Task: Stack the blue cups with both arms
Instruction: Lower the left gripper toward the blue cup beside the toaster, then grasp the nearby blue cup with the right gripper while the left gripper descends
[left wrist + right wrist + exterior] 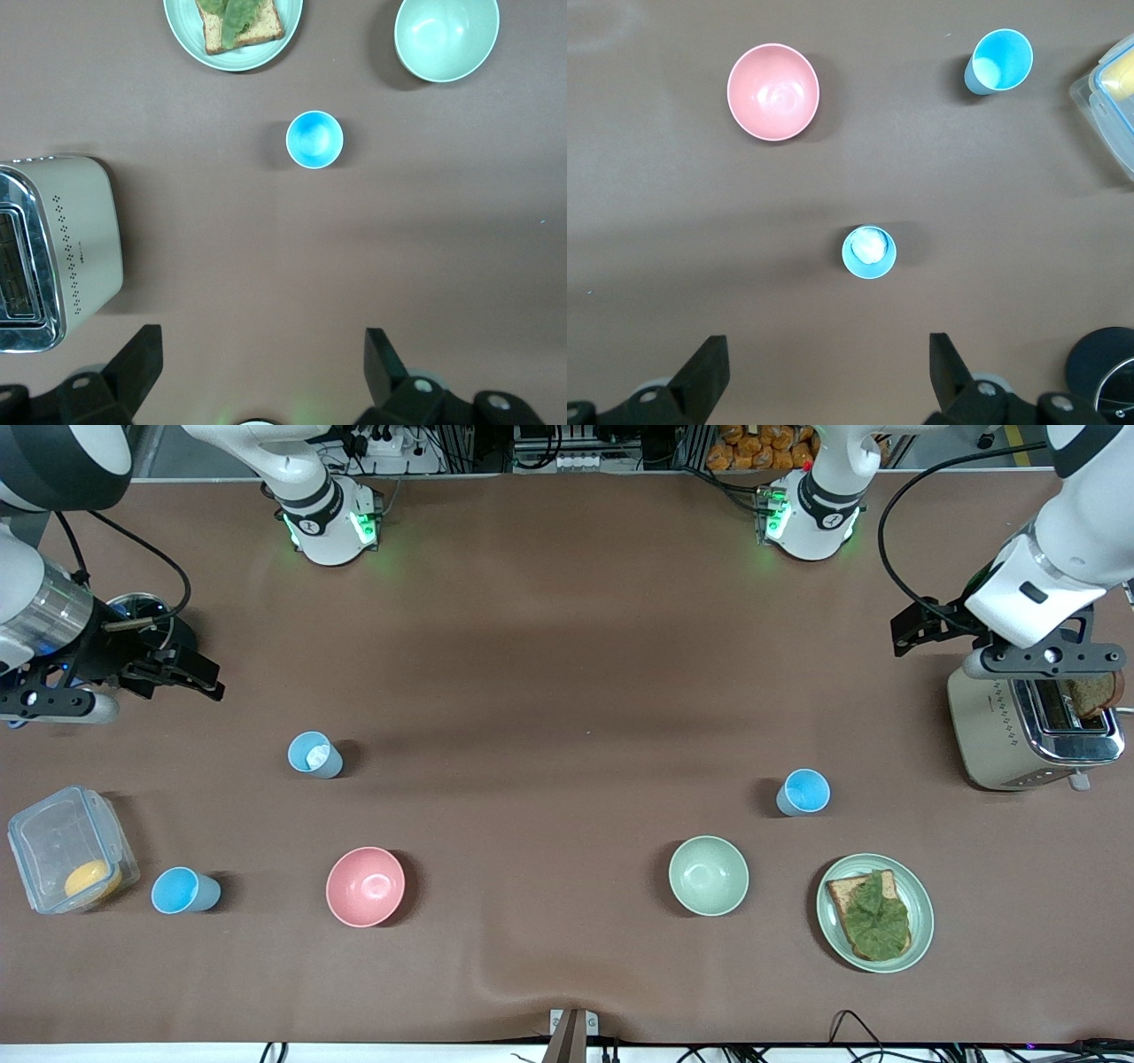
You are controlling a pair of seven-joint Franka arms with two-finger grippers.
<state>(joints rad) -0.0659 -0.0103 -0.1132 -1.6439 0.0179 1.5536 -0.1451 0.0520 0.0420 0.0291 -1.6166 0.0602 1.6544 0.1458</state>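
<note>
Three blue cups stand upright and apart on the brown table. The paler cup point(314, 755) with a whitish inside is toward the right arm's end; it also shows in the right wrist view point(869, 251). A second cup point(184, 891) stands beside the clear container, nearer the front camera point(999, 60). The third cup point(804, 792) is toward the left arm's end point(314, 139). My right gripper point(190, 675) point(828, 354) is open and empty, up over the table beside the paler cup. My left gripper point(917, 629) point(263, 354) is open and empty, up beside the toaster.
A pink bowl point(365, 886) and a pale green bowl point(708, 875) sit nearer the front camera. A plate point(921, 912) holds toast with lettuce. A toaster point(1001, 726) stands at the left arm's end. A clear container point(53, 841) and a black round object point(146, 615) are at the right arm's end.
</note>
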